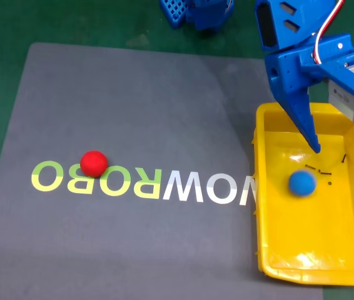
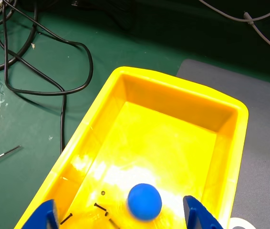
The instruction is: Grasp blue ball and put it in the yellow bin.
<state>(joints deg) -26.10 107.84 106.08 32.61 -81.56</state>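
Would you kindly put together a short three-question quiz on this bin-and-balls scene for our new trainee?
1. True or false: the blue ball lies inside the yellow bin.
2. Multiple choice: in the fixed view, the red ball rests on
A. the bin floor
B. the grey mat, at the printed lettering
C. the green table off the mat
3. Fill in: in the wrist view the tool is ____, its two blue fingertips standing on either side of the ball without touching it.

Key
1. True; small dark screws lie on the bin floor beside it.
2. B
3. open
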